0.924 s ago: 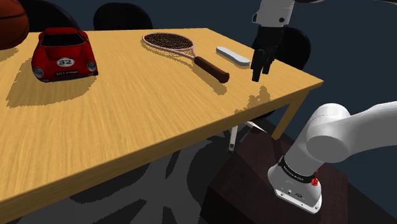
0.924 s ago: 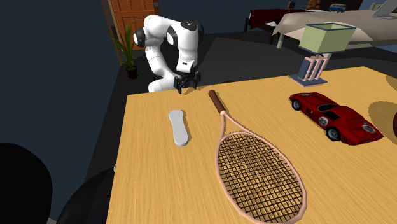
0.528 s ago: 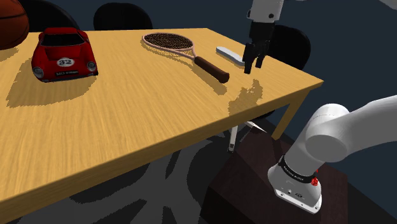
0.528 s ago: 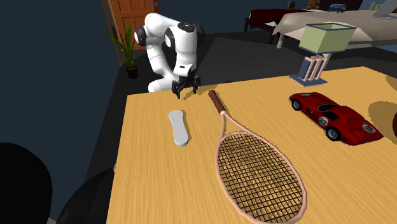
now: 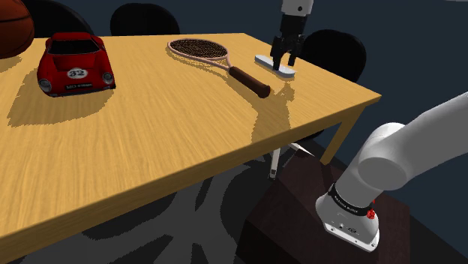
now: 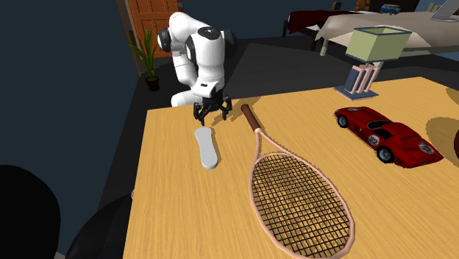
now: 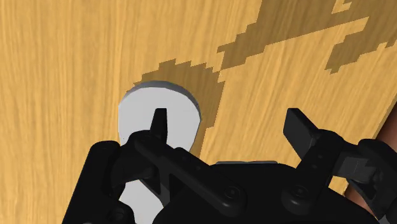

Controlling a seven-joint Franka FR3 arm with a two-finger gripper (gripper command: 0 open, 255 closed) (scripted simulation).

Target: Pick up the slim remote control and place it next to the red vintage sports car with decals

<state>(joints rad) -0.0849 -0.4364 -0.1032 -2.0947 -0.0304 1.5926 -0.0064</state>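
The slim remote (image 5: 264,60) is a pale grey slab lying flat near the table corner, beside the racket's handle. My gripper (image 5: 285,58) hangs open just above the remote's (image 6: 207,149) end nearest the arm, fingers pointing down. In the wrist view one fingertip (image 7: 159,122) is over the remote's rounded end (image 7: 182,109), and the other fingertip (image 7: 299,126) is over bare wood; nothing is clasped. The red sports car (image 5: 75,64) with a number decal stands far across the table (image 5: 150,135), at the shoulder view's left. The car (image 6: 386,135) is at the second exterior view's right.
A tennis racket (image 5: 217,60) lies between the remote and the car, its dark handle (image 6: 250,118) close to the gripper (image 6: 207,116). A brown ball (image 5: 11,26) sits behind the car. A lamp (image 6: 371,55) stands at a table edge. Black chairs (image 5: 337,52) ring the table.
The gripper has moved from over the table's corner toward the remote, up and left in the shoulder view, and now hangs over its end. It stays open. Nothing else moved.
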